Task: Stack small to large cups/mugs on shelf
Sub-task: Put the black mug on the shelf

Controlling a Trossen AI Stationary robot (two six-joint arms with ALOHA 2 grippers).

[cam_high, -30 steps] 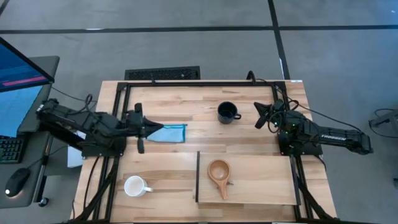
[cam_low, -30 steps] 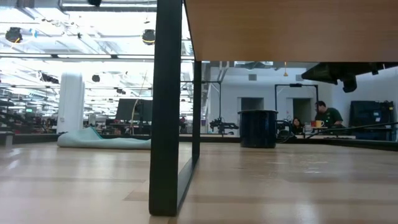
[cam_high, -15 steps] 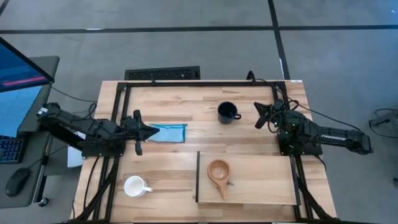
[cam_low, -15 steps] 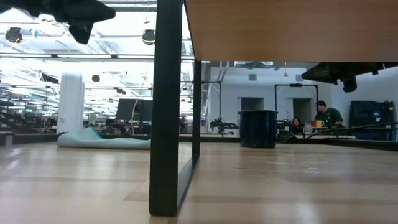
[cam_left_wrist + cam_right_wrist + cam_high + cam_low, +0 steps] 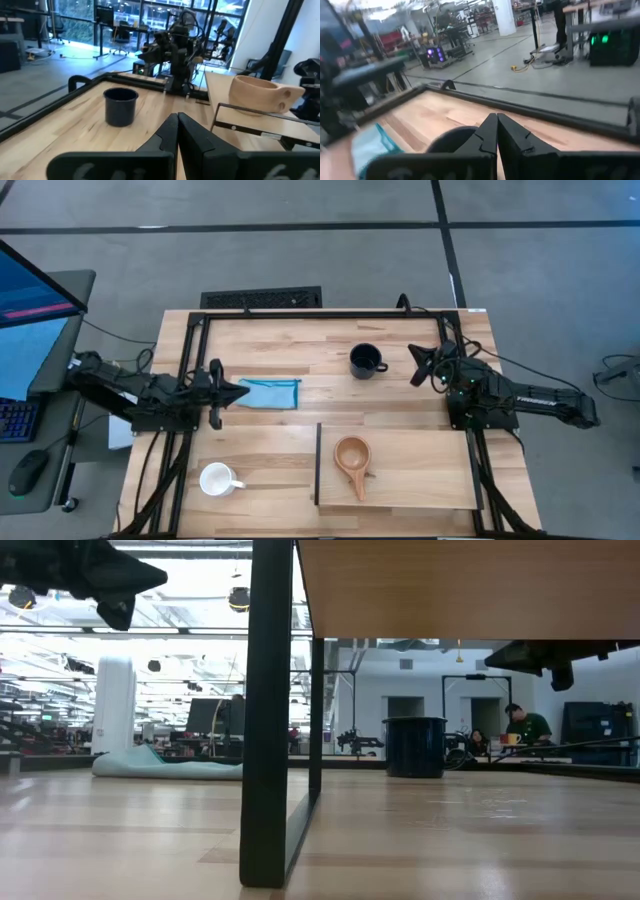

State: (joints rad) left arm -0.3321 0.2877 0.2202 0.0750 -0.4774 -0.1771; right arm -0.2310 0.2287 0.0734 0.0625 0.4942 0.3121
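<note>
On the shelf (image 5: pixel 420 485) only the tan wooden cup (image 5: pixel 352 457) stands so far; the black mug (image 5: pixel 365 361) and the white mug (image 5: pixel 217 479) wait on the bench (image 5: pixel 270 450).
The step in hand looks like a pause between cups: both arms are held up at their own sides, neither carrying anything. The left tool (image 5: pixel 235 391) hovers at the near tip of the blue cloth (image 5: pixel 272 393), its fingers pressed together on nothing. The right tool (image 5: pixel 417 366) points at the black mug from just beside it, fingers likewise together and empty in its wrist view. The next move probably calls for one tool to spread its fingers, take a remaining mug by rim or handle, and carry it to the shelf.
</note>
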